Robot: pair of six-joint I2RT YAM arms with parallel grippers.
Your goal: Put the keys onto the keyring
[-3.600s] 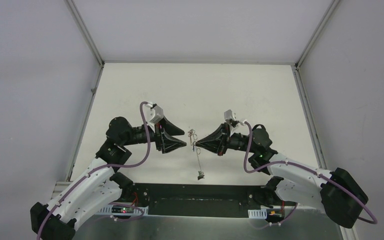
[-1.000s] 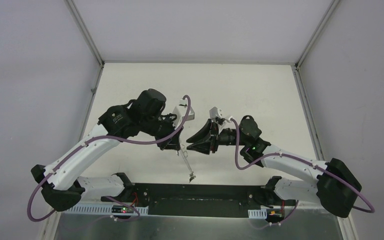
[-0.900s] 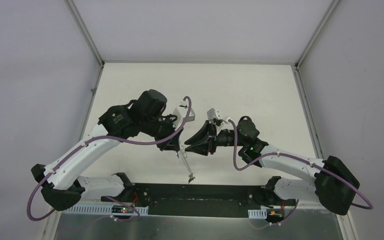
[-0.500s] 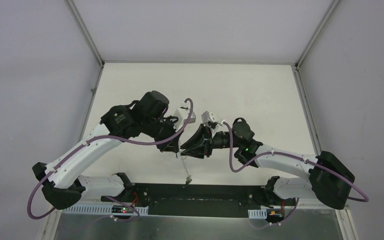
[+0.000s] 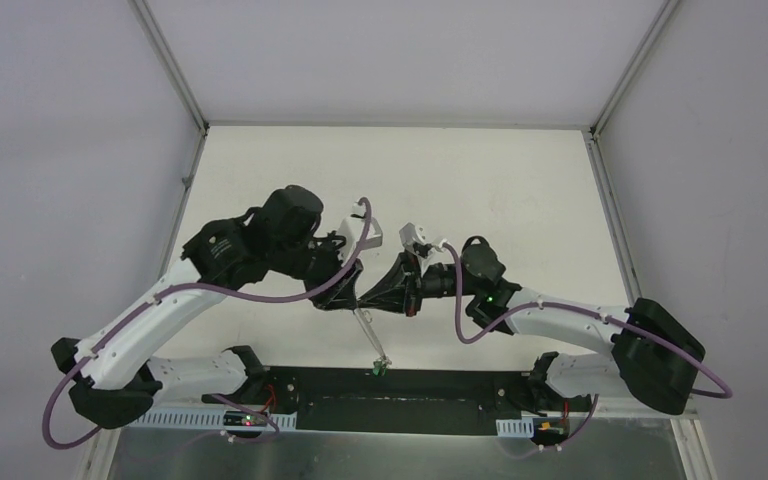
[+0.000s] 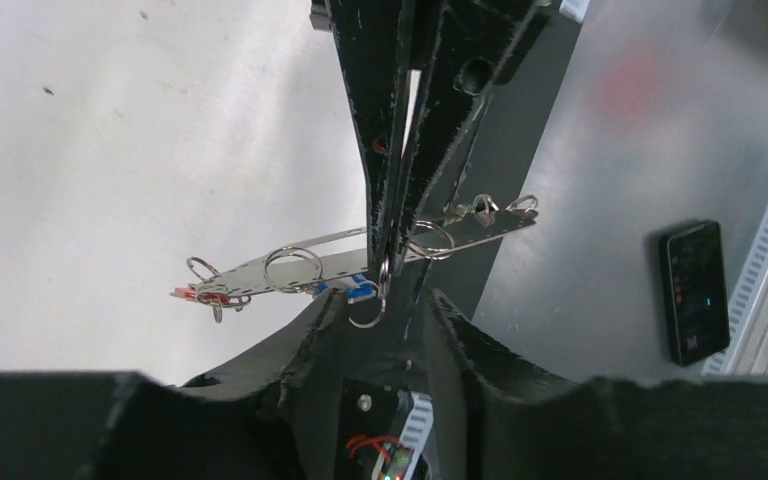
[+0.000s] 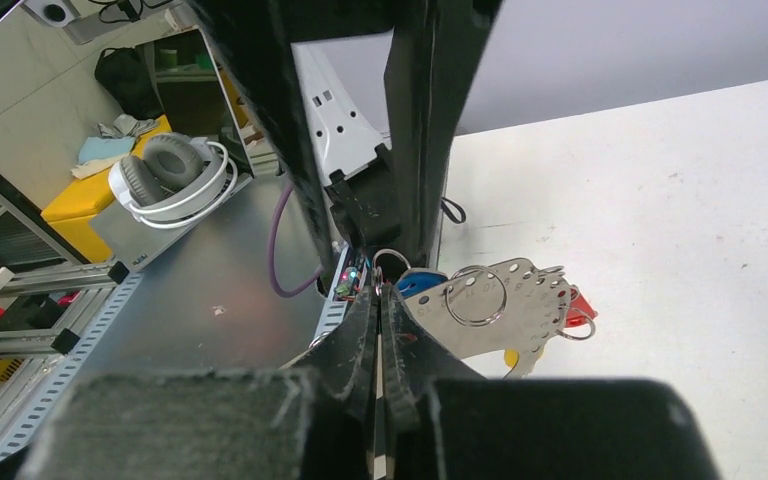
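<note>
Right jaws clenched on the silver keyring (image 7: 525, 300), red-tagged keys (image 7: 578, 305) at one end — left jaws parted, straddling that pinch over the near tabletop (image 5: 480, 180).

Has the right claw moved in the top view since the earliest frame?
Yes. The right claw has shifted left, away from the table's right edge rail.

The flat silver perforated metal keyring (image 7: 520, 300) is gleaming, smooth and glossy. The small blue plastic key tag (image 7: 422, 283) is shining softly. The right tool (image 6: 392, 255) is showing matt black plastic, scuffed pale along its edges. The white worktop (image 7: 680, 200) is looking matt and faintly speckled.
</note>
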